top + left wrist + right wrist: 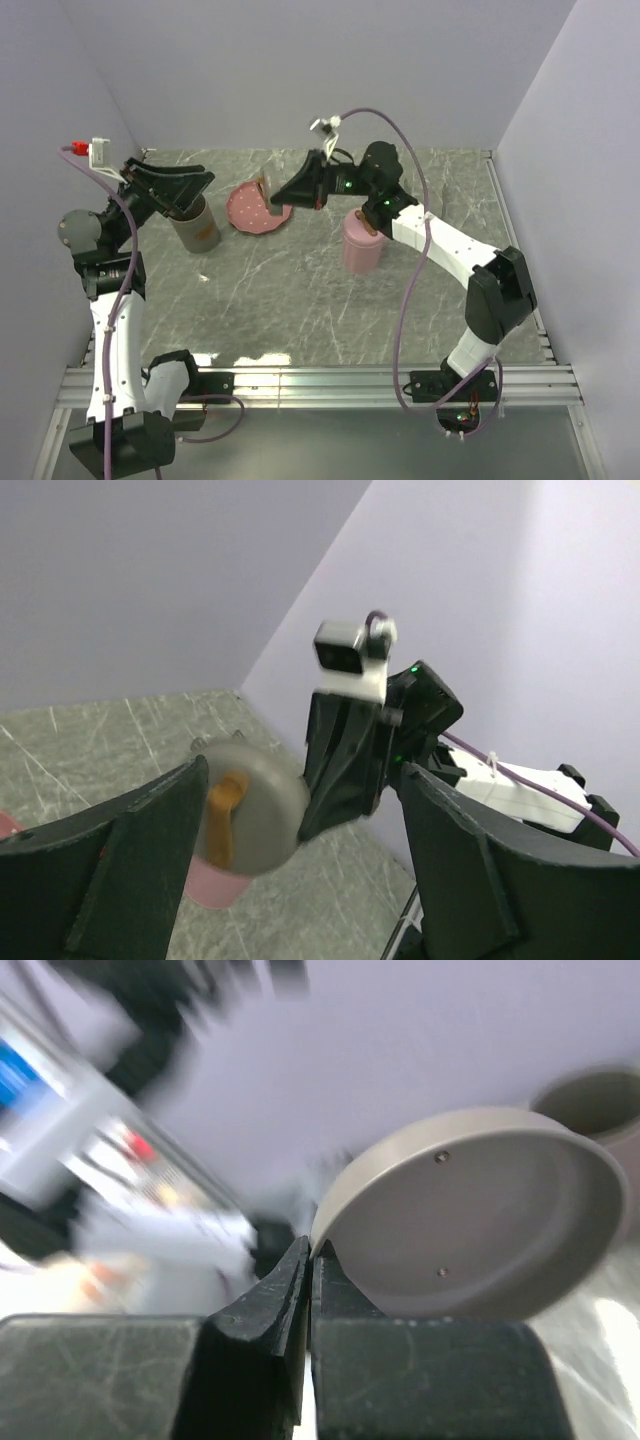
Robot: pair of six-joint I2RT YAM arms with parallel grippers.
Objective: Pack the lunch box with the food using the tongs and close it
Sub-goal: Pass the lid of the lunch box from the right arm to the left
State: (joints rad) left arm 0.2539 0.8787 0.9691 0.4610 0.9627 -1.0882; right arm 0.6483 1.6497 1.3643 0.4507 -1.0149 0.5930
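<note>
Lid (480, 1210) upright in right end effector (308, 1252), hollow underside toward wrist

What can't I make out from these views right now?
Any food on pink plate: top view, too small, partly under lid and right tool.
Tongs: in no view.
Grey container inside: top view, left tool covers it.
Right wrist view, left half: motion blur.
</note>
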